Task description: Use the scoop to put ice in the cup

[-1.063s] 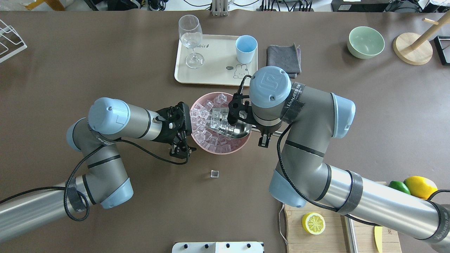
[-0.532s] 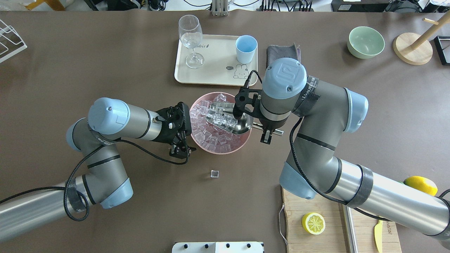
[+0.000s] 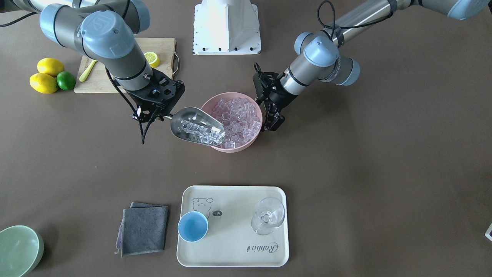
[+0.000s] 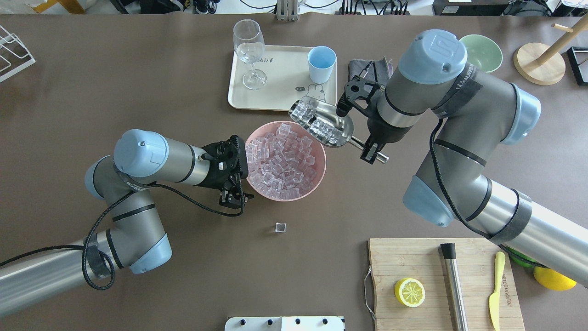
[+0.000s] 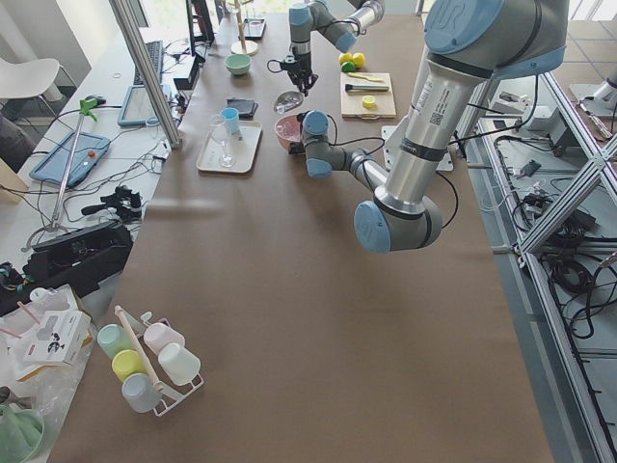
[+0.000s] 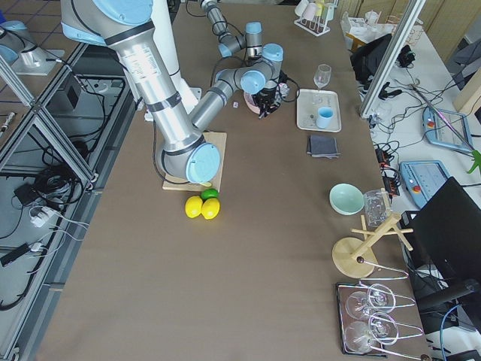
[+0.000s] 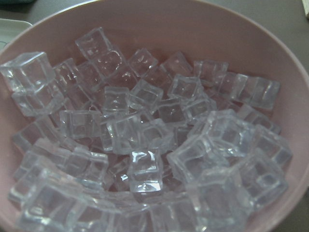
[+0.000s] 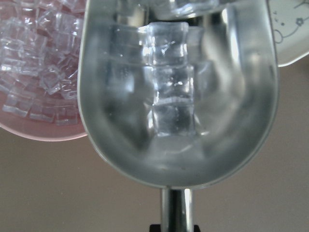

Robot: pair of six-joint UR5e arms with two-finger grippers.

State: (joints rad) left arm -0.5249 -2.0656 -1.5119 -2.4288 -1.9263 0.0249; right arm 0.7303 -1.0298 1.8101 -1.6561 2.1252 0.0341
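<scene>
Steel scoop (image 4: 343, 132), loaded with ice (image 4: 317, 122), was pinched at handle by right gripper (image 4: 370, 150); cup (image 4: 321, 64) lay beyond scoop mouth, toward far edge.

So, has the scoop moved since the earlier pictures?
Yes. In the overhead view the scoop, loaded with ice, has left the pink bowl and gone up and right, toward the near corner of the tray.

Scoop (image 4: 344, 128) shiny steel. Ice (image 4: 282, 158) clear, glassy. Big bowl (image 3: 240, 148) pink. Cup (image 4: 321, 62) light blue, plain. Tray (image 4: 280, 94) cream with a grey rabbit drawing and grey lettering. Desk (image 4: 138, 82) plain brown. Cloth (image 3: 143, 227) dark grey. Small bowl (image 3: 17, 250) pale green. My right pincer (image 4: 370, 149) and left pincer (image 4: 235, 186) black. Lemons (image 3: 44, 83) yellow, lime (image 3: 66, 80) green.
</scene>
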